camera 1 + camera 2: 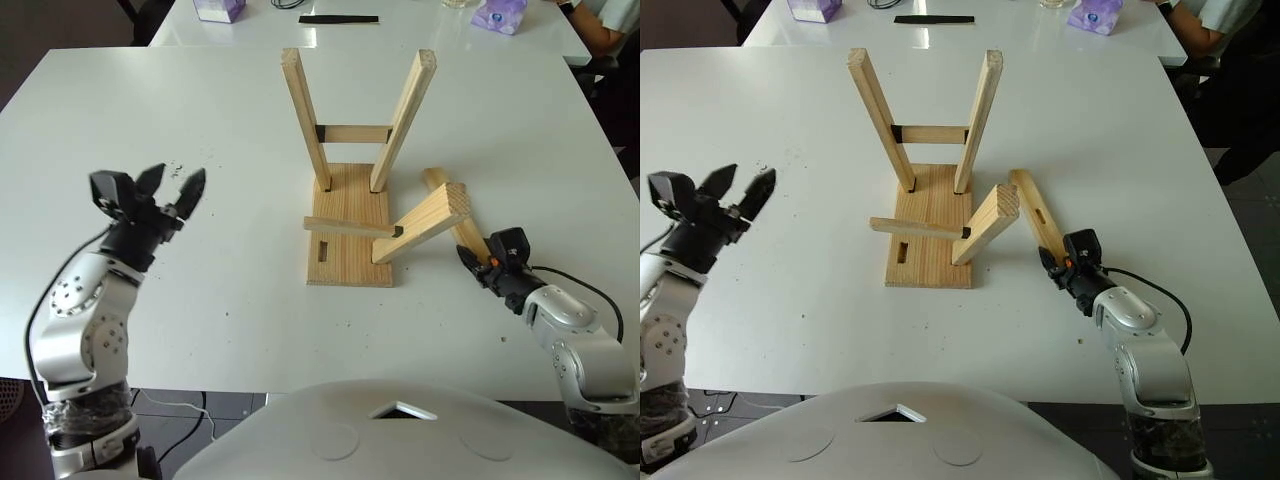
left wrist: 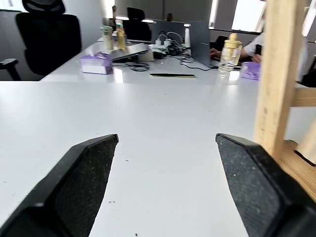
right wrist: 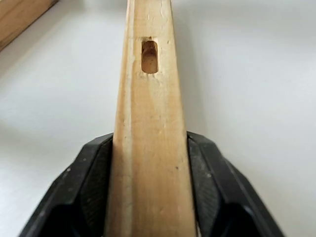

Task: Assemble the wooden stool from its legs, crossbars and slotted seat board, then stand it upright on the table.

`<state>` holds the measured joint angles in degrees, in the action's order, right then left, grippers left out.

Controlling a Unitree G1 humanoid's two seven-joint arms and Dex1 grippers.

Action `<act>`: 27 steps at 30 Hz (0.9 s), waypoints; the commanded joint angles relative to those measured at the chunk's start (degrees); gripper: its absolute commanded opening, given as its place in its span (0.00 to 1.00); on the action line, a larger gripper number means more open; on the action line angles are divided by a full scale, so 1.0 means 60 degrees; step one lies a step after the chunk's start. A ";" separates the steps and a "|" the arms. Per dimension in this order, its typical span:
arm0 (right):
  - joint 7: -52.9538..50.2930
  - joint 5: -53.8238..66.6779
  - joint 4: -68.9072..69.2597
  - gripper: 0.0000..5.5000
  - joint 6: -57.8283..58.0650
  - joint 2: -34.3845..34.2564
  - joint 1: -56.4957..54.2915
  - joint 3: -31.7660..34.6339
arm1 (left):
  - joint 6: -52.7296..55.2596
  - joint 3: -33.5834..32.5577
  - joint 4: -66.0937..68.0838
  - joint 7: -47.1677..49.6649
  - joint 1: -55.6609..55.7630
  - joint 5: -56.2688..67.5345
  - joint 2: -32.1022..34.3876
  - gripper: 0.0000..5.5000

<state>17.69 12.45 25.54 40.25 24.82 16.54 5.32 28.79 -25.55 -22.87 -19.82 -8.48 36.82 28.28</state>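
Here, loose leg point(image 3: 148, 103) inside right claw point(image 3: 150, 145).

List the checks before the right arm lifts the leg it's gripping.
1. Right gripper shut on loose leg, at its near end: ok.
2. Loose leg's mortise empty: ok.
3. Left gripper open, raised, apart from the parts: ok.
4. Two far legs standing in seat board, crossbar joining them: ok.
5. Third leg upright: ok, it stands at the board's near right corner.
6. Third leg clear of loose leg: cannot tell, they overlap in the head views.
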 commanded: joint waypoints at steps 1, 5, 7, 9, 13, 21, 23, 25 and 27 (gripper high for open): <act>0.0165 0.0525 -0.0786 0.37 -0.0503 0.0064 -0.1944 0.0958 | 0.1100 -0.0545 -0.0493 0.0278 0.1246 0.1080 0.0772 0.67; 0.1334 0.2719 -0.1460 0.37 -0.0680 0.0768 -0.5337 0.2648 | 0.2145 0.0071 -0.1774 0.0255 0.3550 0.3563 0.1251 0.67; 0.1776 0.4536 -0.1529 0.37 0.0140 0.1073 -0.7040 0.3352 | 0.2489 0.0941 -0.2135 0.0125 0.4644 0.4231 0.1226 0.67; 0.2386 0.6199 -0.1487 0.37 0.0990 0.1364 -0.8169 0.3436 | 0.2608 0.1550 -0.2442 -0.0071 0.5440 0.4853 0.1096 0.67; 0.3843 0.8455 -0.0991 0.37 0.2126 0.1922 -0.8913 0.2937 | 0.2735 0.1990 -0.2291 -0.0182 0.6726 0.6467 0.0913 0.76; 0.5678 1.0379 -0.0649 0.37 0.3187 0.2732 -0.9075 0.1913 | 0.2878 0.2435 -0.1680 0.0085 0.7750 0.9079 0.0989 0.83; 0.5894 1.0433 -0.0544 0.37 0.3187 0.2880 -0.9001 0.1770 | 0.2822 0.2475 -0.1685 0.0216 0.7852 0.9536 0.1043 0.83; 0.6120 1.0540 -0.0526 0.37 0.3239 0.3006 -0.8970 0.1639 | 0.2746 0.2456 -0.1667 0.0326 0.7957 0.9908 0.1100 0.83; 0.6331 1.0478 -0.0550 0.37 0.3247 0.3148 -0.8931 0.1540 | 0.2702 0.2459 -0.1677 0.0368 0.8007 1.0085 0.1162 0.83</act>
<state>54.35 74.51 21.78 59.09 42.03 -36.87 15.32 45.30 -11.06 -32.96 -18.20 38.12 96.08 33.97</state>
